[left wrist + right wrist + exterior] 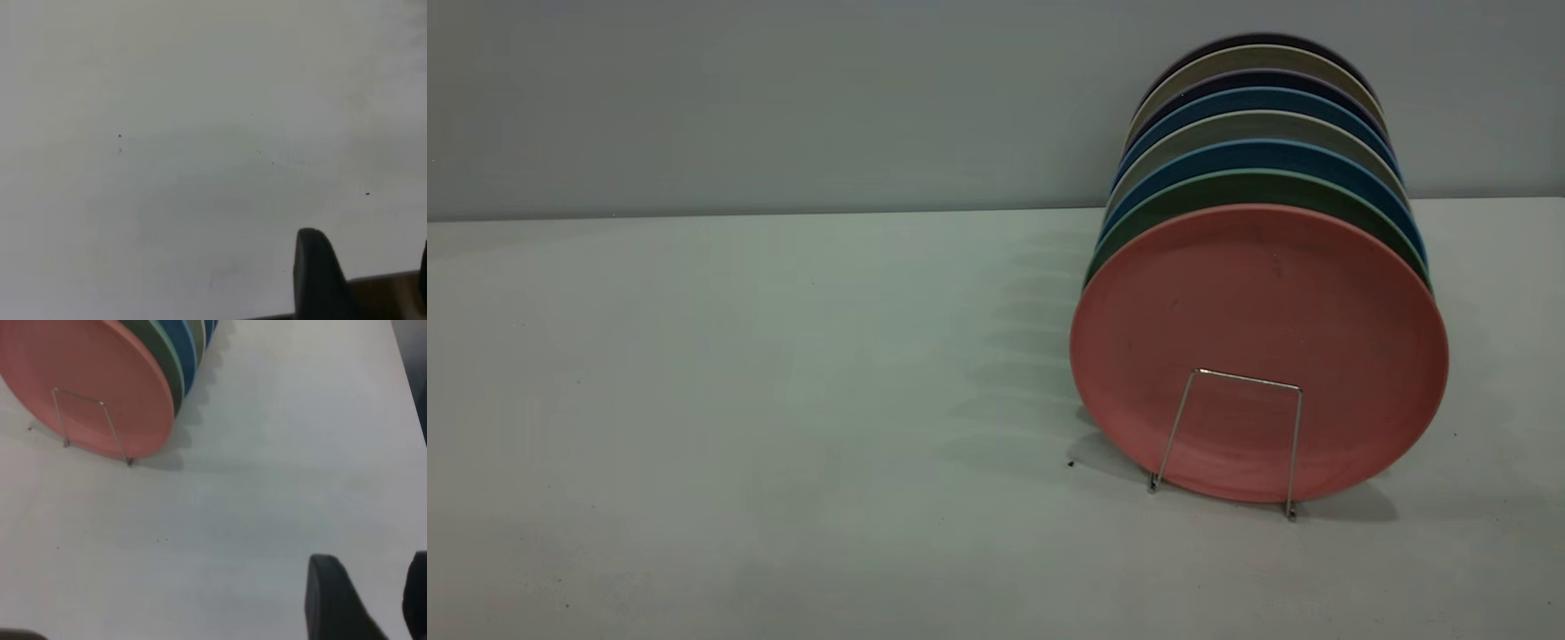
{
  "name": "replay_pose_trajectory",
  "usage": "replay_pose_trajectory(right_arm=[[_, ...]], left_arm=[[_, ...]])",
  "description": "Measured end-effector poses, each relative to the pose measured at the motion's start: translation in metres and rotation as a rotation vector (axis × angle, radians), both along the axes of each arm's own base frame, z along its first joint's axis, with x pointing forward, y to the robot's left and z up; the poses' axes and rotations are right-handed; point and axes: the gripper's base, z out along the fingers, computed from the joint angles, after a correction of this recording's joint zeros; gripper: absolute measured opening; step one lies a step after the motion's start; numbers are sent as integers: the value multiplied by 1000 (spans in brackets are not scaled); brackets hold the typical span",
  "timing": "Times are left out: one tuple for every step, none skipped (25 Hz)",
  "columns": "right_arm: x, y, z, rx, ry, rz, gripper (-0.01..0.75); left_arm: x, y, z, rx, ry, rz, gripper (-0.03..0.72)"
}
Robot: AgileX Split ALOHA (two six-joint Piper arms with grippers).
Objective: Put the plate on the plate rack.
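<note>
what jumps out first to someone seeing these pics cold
The pink plate stands upright at the front of a row of blue, green and grey plates on the table's right side. A thin wire rack loop crosses its lower face. Neither arm shows in the exterior view; both sets of jaws hover over bare table.

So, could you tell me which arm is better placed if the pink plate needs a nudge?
Right, probably. Its wrist view shows the pink plate upright behind the plate rack's front loop. The left wrist view shows only bare table.
</note>
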Motion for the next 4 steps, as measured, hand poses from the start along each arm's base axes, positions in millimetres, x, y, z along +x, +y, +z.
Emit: replay_pose_trajectory(right_arm=[[0,0,0,0,0,0,276],[0,0,0,0,0,0,276],[0,0,0,0,0,0,276],[0,0,0,0,0,0,276]], left_arm=[[0,0,0,0,0,0,401],[0,0,0,0,0,0,401],[0,0,0,0,0,0,401],[0,0,0,0,0,0,401]])
